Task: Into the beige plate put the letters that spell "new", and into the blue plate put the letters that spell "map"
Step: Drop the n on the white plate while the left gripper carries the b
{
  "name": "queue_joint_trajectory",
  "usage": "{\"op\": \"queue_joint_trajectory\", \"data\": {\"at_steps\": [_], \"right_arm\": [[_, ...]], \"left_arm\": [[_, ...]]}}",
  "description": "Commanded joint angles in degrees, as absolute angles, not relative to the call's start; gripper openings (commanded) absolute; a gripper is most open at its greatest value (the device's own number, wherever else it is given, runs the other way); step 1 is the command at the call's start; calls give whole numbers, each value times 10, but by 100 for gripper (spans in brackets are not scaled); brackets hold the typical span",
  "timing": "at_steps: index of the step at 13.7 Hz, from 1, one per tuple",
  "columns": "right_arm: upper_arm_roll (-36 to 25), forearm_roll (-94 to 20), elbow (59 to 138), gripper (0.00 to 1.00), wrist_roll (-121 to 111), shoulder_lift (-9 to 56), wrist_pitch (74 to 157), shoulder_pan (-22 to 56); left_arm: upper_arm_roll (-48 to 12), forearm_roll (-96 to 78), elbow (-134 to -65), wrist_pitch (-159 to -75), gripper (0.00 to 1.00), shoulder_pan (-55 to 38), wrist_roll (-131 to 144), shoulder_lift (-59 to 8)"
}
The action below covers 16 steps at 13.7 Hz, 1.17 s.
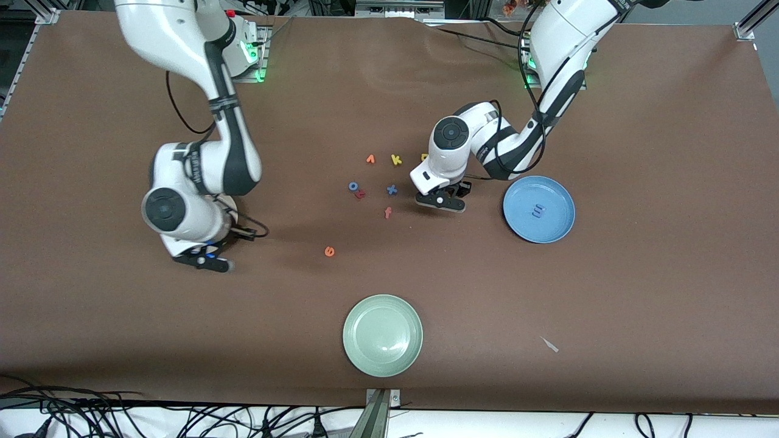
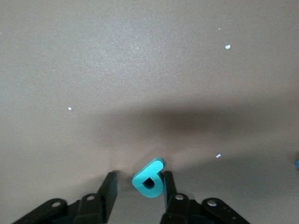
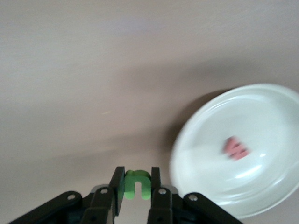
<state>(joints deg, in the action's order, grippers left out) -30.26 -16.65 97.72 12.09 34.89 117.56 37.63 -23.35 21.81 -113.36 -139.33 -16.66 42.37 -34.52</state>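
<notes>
Here the right gripper (image 3: 136, 184) clamps the green n (image 3: 136, 184); the left gripper (image 2: 139, 186), half-closed, straddles the teal a (image 2: 149, 179).

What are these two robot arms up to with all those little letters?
They are sorting toy letters onto plates. The right gripper is shut on a green n beside the beige plate, where a pinkish-red w already lies. The left gripper has its fingers around a teal a on the table, near the blue plate, which holds a light-blue m. An orange e and other letters lie loose mid-table; a pale green plate sits unused.
</notes>
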Motion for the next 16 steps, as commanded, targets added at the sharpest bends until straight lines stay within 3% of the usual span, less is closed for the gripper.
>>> {"op": "queue_joint_trajectory", "data": {"at_steps": [1, 3, 5, 6, 7, 8, 12, 14, 16], "right_arm": [[-329, -177, 1011, 8, 25, 345, 1186, 373], [-344, -177, 1064, 8, -25, 320, 1224, 373], [-344, -177, 1122, 14, -34, 292, 1276, 373], [-344, -178, 1132, 44, -33, 291, 1289, 373], [-344, -178, 1129, 89, -30, 293, 1288, 373], [-344, -178, 1121, 100, -31, 293, 1285, 373], [-331, -179, 1025, 100, 34, 308, 1207, 377], [-295, -188, 987, 100, 95, 325, 1204, 377], [-267, -202, 951, 100, 144, 347, 1204, 377]], "left_arm": [[-234, 238, -1122, -1394, 26, -168, 429, -355], [-233, 238, -1122, -1393, 5, -168, 429, -353], [-234, 239, -1122, -1390, 0, -168, 428, -350], [-234, 239, -1122, -1387, 0, -168, 428, -347], [-234, 239, -1121, -1384, 0, -167, 426, -340], [-234, 238, -1121, -1381, 0, -165, 422, -333], [-235, 234, -1084, -1263, 0, -165, 398, -310], [-236, 227, -1029, -1162, 0, -163, 348, -310], [-234, 209, -1012, -1113, 0, -148, 265, -308]]}}
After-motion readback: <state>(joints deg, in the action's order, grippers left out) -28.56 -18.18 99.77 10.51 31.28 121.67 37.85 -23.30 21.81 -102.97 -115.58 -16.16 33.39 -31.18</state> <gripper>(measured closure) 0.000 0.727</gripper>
